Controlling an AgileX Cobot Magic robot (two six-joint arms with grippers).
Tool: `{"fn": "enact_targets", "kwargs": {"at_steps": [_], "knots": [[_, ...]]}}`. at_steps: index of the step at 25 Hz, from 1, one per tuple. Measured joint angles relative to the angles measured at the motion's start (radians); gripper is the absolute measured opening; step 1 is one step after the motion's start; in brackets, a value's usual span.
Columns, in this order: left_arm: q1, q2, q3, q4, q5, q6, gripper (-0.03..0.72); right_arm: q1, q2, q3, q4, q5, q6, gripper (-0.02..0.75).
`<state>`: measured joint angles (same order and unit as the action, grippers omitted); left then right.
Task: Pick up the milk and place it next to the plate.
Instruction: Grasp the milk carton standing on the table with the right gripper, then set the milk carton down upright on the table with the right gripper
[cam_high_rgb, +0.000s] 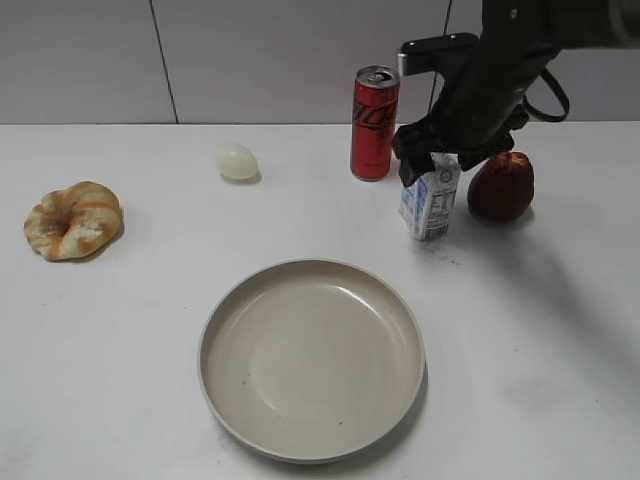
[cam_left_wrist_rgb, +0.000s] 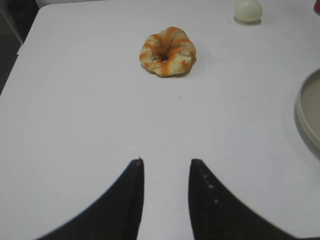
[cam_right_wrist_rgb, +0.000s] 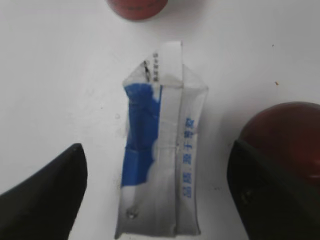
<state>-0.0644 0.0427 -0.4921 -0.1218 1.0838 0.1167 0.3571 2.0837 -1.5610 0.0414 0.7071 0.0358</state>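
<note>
The milk (cam_high_rgb: 430, 203), a small white carton with blue print, stands on the table between the red can and the apple. The right wrist view looks down on its gabled top (cam_right_wrist_rgb: 162, 145). My right gripper (cam_high_rgb: 445, 155) hangs directly over the carton, open, one finger on each side with gaps to the carton (cam_right_wrist_rgb: 157, 172). The plate (cam_high_rgb: 311, 358), a wide beige dish, lies in front of the carton, nearer the front edge; its rim shows in the left wrist view (cam_left_wrist_rgb: 309, 112). My left gripper (cam_left_wrist_rgb: 165, 162) is open and empty over bare table.
A tall red soda can (cam_high_rgb: 374, 123) stands left of the milk; its base shows in the right wrist view (cam_right_wrist_rgb: 136, 7). A dark red apple (cam_high_rgb: 501, 186) sits close on its right (cam_right_wrist_rgb: 285, 135). A croissant (cam_high_rgb: 73, 220) and a pale egg (cam_high_rgb: 238, 161) lie to the left.
</note>
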Motion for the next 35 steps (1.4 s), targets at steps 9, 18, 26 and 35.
{"fn": "enact_targets", "kwargs": {"at_steps": [9, 18, 26, 35], "knots": [[0.0, 0.0, 0.0, 0.0, 0.0, 0.0, 0.237, 0.0, 0.065, -0.007, -0.011, 0.0, 0.016, 0.421], [0.0, 0.0, 0.0, 0.0, 0.0, 0.0, 0.236, 0.0, 0.068, -0.074, -0.009, 0.076, -0.087, 0.3], [0.0, 0.0, 0.0, 0.0, 0.0, 0.0, 0.232, 0.0, 0.045, -0.143, 0.183, 0.162, -0.401, 0.3], [0.0, 0.0, 0.0, 0.0, 0.0, 0.0, 0.23, 0.024, 0.029, -0.145, 0.464, 0.237, -0.876, 0.299]]}}
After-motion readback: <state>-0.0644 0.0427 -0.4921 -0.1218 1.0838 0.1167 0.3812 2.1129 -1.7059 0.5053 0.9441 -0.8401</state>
